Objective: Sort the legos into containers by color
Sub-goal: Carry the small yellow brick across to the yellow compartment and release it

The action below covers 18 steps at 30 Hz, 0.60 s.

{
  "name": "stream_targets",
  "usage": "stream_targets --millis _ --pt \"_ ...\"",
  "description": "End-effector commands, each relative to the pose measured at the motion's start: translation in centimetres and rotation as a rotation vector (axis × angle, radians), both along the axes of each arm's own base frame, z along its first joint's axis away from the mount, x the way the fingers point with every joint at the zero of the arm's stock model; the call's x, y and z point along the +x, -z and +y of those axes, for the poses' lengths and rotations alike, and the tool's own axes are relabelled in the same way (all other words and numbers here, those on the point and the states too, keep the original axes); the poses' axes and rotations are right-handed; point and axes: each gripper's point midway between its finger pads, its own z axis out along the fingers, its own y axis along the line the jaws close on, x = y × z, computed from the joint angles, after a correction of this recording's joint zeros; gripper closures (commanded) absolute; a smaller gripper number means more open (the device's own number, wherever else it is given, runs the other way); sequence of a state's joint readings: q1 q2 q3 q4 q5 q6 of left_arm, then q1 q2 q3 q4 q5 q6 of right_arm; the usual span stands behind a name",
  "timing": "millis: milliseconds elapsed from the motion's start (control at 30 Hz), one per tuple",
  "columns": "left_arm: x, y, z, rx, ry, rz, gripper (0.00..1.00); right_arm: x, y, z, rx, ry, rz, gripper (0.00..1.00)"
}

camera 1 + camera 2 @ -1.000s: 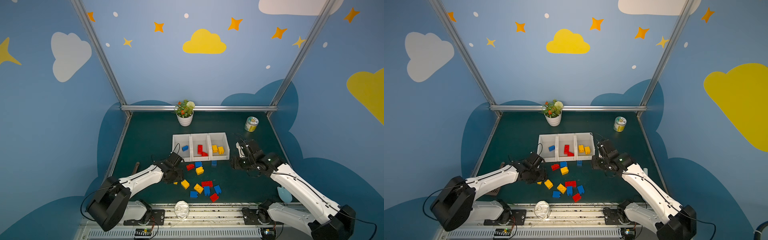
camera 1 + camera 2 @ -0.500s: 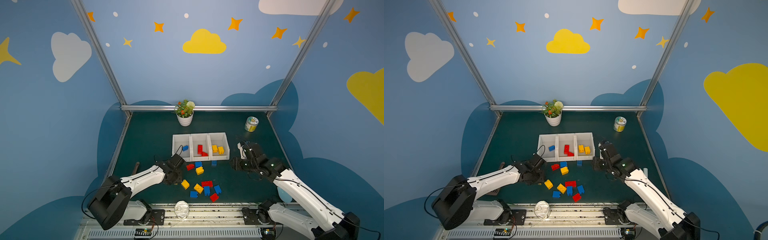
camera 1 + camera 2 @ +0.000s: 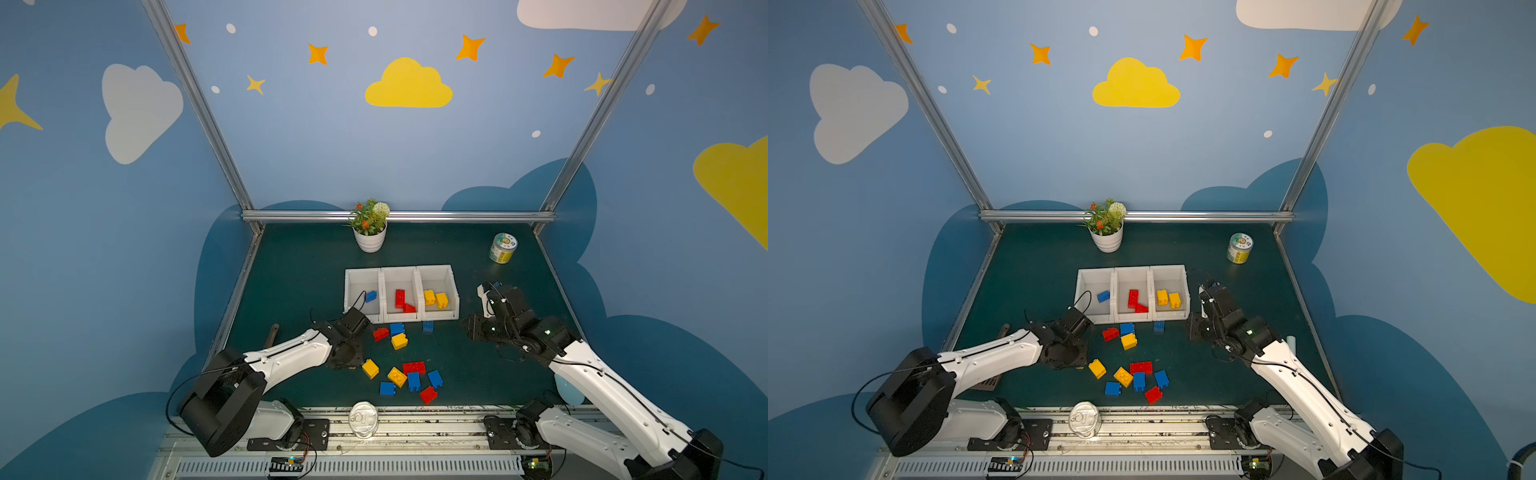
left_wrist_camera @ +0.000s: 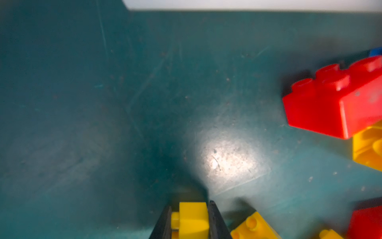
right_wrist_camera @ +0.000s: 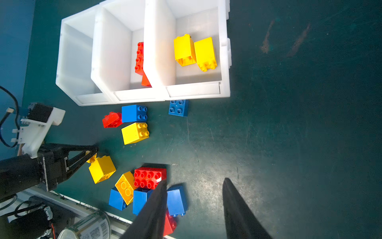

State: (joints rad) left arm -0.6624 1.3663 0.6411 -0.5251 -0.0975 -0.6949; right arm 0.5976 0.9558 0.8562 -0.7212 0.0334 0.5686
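Green table (image 3: pixel 311 282): layout matches a second ago. The containers (image 3: pixel 401 318) sit mid-frame in both top views. One blue lego (image 3: pixel 370 296) is in the left bin, two red legos (image 3: pixel 400 298) in the middle, two yellow legos (image 3: pixel 434 298) in the right bin (image 3: pixel 434 275). Eleven loose legos (image 3: pixel 413 367) lie below the bins, centre-bottom of frame.

Right arm barely moves and stays parked right of the bins. The right gripper (image 5: pixel 195 180) has jaws narrower than a second ago but apart, nothing between them.

Left arm is the real change. The left gripper (image 4: pixel 190 204) goes from half-spread to clamped on a small yellow brick (image 4: pixel 193 219), bottom centre of the left wrist view, at the left edge of the loose pile. In the top views the wrist hides it. Can't tell if it is off the table.

Meaning: the pick looks secured. The likely next step is to lift and carry it to the right bin, passing over the other two. A neighbouring yellow brick (image 4: pixel 254 226) sits just beside one finger and may get nudged on lift.
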Motion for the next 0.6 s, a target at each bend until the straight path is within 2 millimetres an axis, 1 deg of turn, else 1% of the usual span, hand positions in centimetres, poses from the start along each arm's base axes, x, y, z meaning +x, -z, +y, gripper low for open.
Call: stream_targets --millis 0,67,167,267,333,433,567 --pt "-0.4 0.1 -0.4 0.003 0.045 0.034 0.75 -0.1 -0.4 -0.7 -0.009 0.020 -0.020 0.56" --pt "0.3 -1.3 -1.1 -0.016 0.060 0.005 0.75 -0.1 -0.8 -0.9 -0.012 0.024 -0.031 0.56" --pt "2.2 -4.1 -2.7 -0.062 0.085 -0.067 0.74 -0.1 -1.5 -1.3 -0.017 0.035 -0.057 0.56" --pt "4.5 -7.2 -4.8 -0.118 0.120 -0.141 0.73 -0.2 -2.2 -1.8 -0.020 0.047 -0.085 0.57" --pt "6.2 -9.1 -6.6 -0.154 0.151 -0.176 0.74 -0.3 -2.4 -2.1 -0.022 0.051 -0.095 0.57" --pt "8.8 -11.2 -9.6 -0.207 0.201 -0.218 0.73 -0.4 -2.6 -2.3 -0.025 0.053 -0.100 0.57" --pt "12.2 -13.2 -13.7 -0.265 0.263 -0.253 0.73 -0.6 -2.8 -2.4 -0.023 0.051 -0.105 0.57"
